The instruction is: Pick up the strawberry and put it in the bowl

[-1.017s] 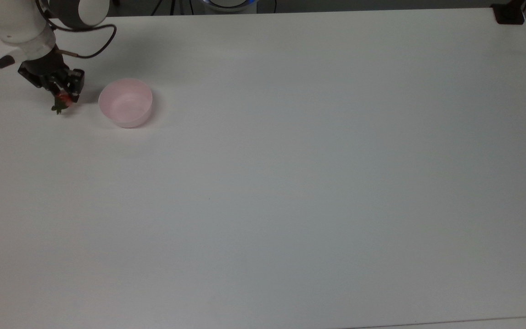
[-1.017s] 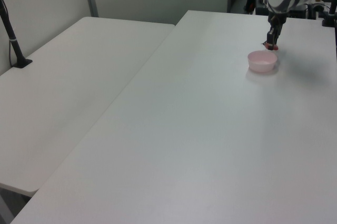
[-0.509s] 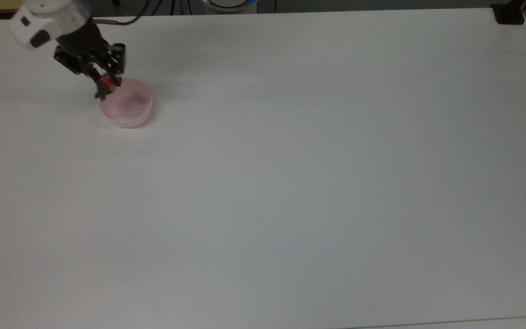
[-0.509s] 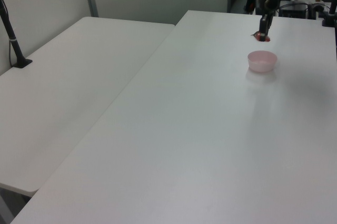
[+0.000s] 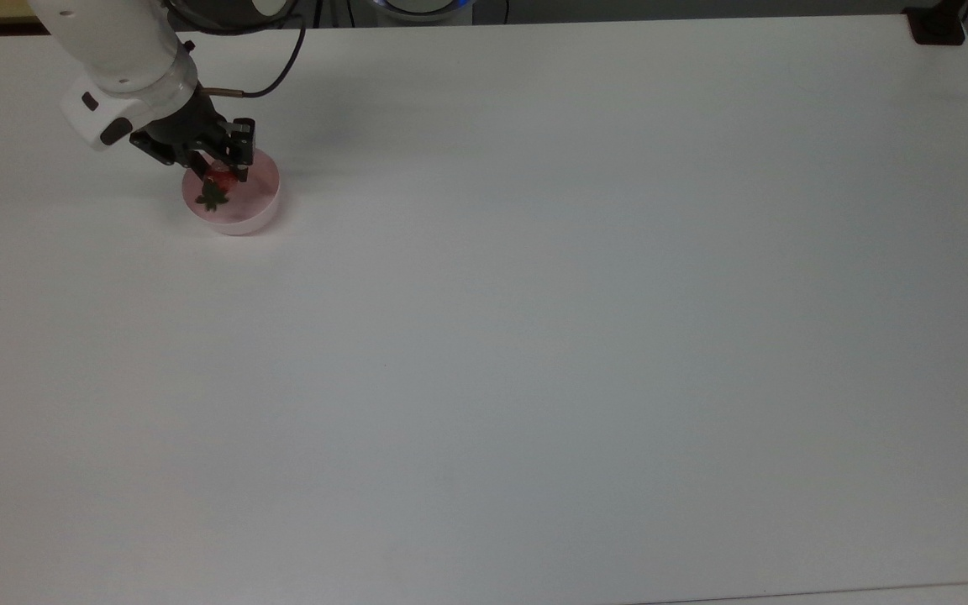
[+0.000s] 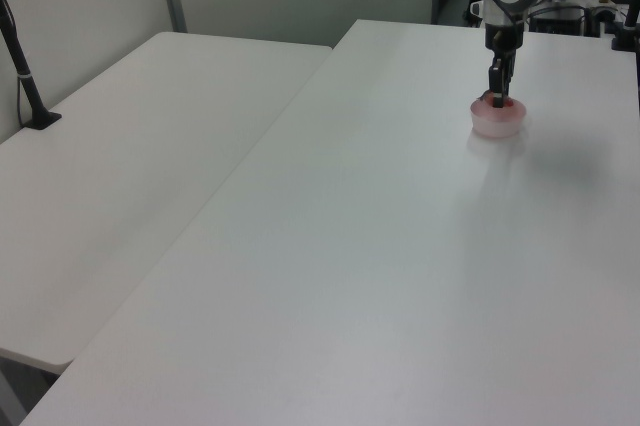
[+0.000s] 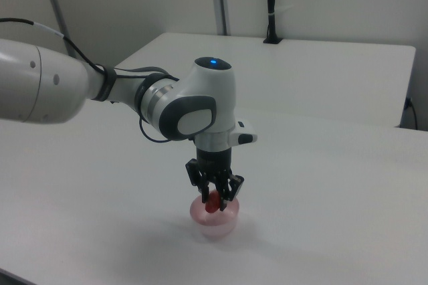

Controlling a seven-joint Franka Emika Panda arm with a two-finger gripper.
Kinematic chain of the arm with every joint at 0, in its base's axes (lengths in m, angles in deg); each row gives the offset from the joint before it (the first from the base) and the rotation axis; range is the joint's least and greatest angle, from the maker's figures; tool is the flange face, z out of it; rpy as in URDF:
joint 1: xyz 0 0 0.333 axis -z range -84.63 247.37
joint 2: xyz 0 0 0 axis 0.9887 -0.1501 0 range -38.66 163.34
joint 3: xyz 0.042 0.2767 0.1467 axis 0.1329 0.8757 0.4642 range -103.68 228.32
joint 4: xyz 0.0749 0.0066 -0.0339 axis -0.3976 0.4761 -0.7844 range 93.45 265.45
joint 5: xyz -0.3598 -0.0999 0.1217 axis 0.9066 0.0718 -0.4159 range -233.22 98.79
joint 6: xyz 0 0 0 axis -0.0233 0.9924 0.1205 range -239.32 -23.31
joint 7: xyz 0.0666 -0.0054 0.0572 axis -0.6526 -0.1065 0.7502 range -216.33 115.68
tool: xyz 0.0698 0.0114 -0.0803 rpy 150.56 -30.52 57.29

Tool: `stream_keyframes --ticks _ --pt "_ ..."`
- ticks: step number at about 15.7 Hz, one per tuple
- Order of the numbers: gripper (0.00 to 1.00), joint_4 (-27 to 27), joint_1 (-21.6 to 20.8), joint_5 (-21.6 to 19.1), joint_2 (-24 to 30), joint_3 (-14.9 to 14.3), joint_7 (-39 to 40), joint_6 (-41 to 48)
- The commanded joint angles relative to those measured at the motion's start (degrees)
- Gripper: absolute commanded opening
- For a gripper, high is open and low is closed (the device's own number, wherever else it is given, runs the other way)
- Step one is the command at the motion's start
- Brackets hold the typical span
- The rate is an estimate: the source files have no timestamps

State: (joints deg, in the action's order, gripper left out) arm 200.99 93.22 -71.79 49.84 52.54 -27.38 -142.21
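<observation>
The pale pink bowl stands near the top view's upper left on the white table. My gripper hangs over the bowl's inside, shut on the small red strawberry, whose green cap shows in the top view. In the right view the strawberry sits between the fingers of the gripper, just above the rim of the bowl. In the left view the gripper points straight down into the bowl.
A second white table adjoins at the left view's left, with a black post clamped to it. A black clamp sits at the top view's upper right corner. The arm's base is at the far edge.
The gripper lifted the strawberry off the table at the bowl's left in the top view, carried it rightward over the rim, and now holds it lower inside the bowl.
</observation>
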Motion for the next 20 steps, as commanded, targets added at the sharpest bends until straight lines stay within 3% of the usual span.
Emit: stream_keyframes --ticks 1,4,9,14,16,20 --pt "1.00 0.07 -0.33 1.15 0.81 0.03 -3.42 -0.06" --pt "1.00 -1.58 -0.51 1.15 3.43 1.17 -8.42 2.73" --pt "1.00 -10.90 -3.49 1.06 11.95 2.49 -17.56 18.30" --pt "1.00 -11.88 -7.88 1.41 19.87 2.23 -23.19 24.98" --pt "1.00 -11.79 -8.94 1.50 20.50 2.14 -22.51 24.90" --pt "1.00 -12.32 -8.33 4.75 19.27 2.31 -11.63 21.05"
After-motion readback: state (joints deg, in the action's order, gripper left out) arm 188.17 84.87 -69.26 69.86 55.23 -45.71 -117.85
